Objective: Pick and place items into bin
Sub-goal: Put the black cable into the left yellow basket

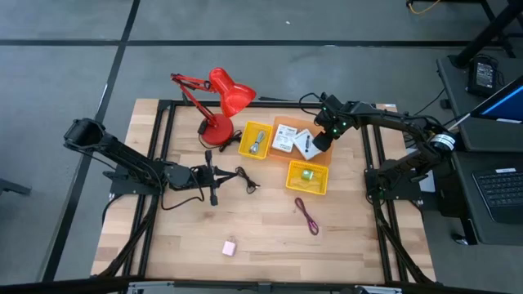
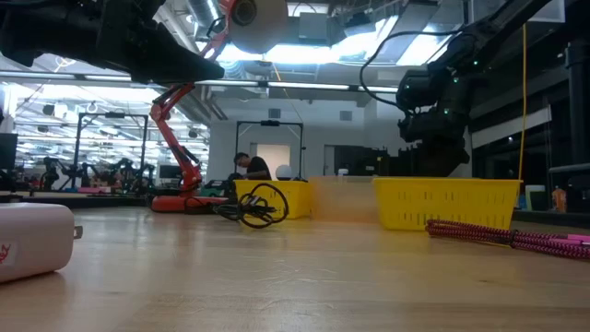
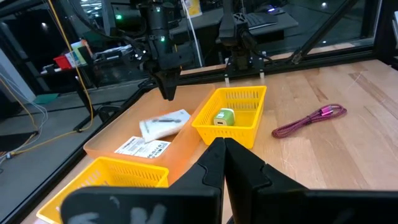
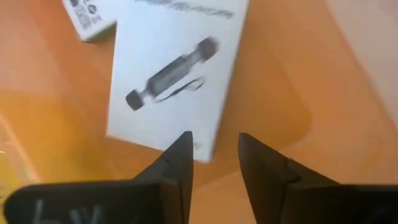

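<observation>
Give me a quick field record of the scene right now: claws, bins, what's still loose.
right claw: open, above white card in orange tray
left claw: shut, high over table by black cable
yellow bin: holds green block
second yellow bin: holds bluish-grey cable
loose on table: maroon cord, pink block
</observation>
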You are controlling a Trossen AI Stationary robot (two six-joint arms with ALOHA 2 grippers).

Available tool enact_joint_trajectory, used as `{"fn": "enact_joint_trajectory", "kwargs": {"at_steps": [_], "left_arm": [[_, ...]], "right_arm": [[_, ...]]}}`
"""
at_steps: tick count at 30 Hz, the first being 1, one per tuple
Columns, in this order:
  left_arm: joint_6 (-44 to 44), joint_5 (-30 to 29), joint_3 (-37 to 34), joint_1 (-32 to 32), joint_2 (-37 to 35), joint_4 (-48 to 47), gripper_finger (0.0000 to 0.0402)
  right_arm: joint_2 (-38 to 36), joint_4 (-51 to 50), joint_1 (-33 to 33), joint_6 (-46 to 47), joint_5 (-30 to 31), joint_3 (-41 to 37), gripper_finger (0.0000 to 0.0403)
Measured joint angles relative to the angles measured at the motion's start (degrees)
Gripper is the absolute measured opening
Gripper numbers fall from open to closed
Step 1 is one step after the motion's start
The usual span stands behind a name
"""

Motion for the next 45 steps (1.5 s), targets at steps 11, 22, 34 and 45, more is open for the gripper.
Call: {"fn": "enact_joint_trajectory", "kwargs": {"at_steps": [11, 22, 34, 45], "left_arm": [[0.3, 0.0, 0.0, 0.0, 0.0, 0.0, 0.0006], [4.3, -0.1, 0.0, 0.0, 0.0, 0.0, 0.0006], [3.2, -0.2, 0.0, 0.0, 0.0, -2.6, 0.0006], [4.6, -0.2, 0.0, 0.0, 0.0, -3.2, 0.0006]], "right_arm": [[-1.1, -4.6, 0.0, 0.1, 0.4, 7.4, 0.0062], [-12.7, -3.6, 9.4, 0.1, 11.2, 7.0, 0.0002], [-27.1, 27.7, 23.8, -0.2, 14.6, -12.0, 0.0001], [-27.3, 61.1, 30.1, -6.0, 7.7, -26.7, 0.0003]]}}
